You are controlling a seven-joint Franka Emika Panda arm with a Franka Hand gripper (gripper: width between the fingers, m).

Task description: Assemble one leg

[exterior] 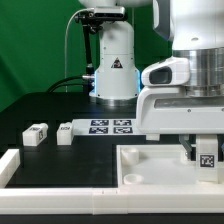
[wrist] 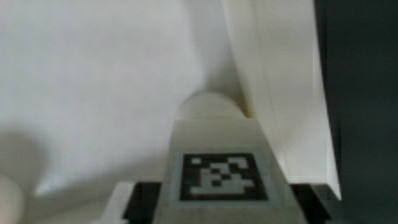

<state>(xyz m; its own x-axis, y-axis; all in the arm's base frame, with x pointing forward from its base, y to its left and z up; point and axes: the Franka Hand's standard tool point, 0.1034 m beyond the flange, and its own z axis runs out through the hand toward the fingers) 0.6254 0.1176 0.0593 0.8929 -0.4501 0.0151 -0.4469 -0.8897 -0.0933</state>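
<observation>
My gripper (exterior: 205, 160) is shut on a leg (exterior: 207, 156), a small white block with a black-and-white tag. It holds the leg upright over the corner of the large white panel (exterior: 155, 165) that lies at the exterior view's right. In the wrist view the leg (wrist: 217, 140) sits between my dark fingers (wrist: 153, 200), tag facing the camera, with the white panel (wrist: 89, 90) behind it. Whether the leg touches the panel I cannot tell. Two more legs (exterior: 36, 135) (exterior: 66, 132) lie on the black table at the exterior view's left.
The marker board (exterior: 110, 126) lies behind the panel near the arm's base (exterior: 114, 70). A white rail (exterior: 60, 195) runs along the table's front and turns up at the exterior view's left. A round socket (exterior: 133, 180) shows in the panel's near corner.
</observation>
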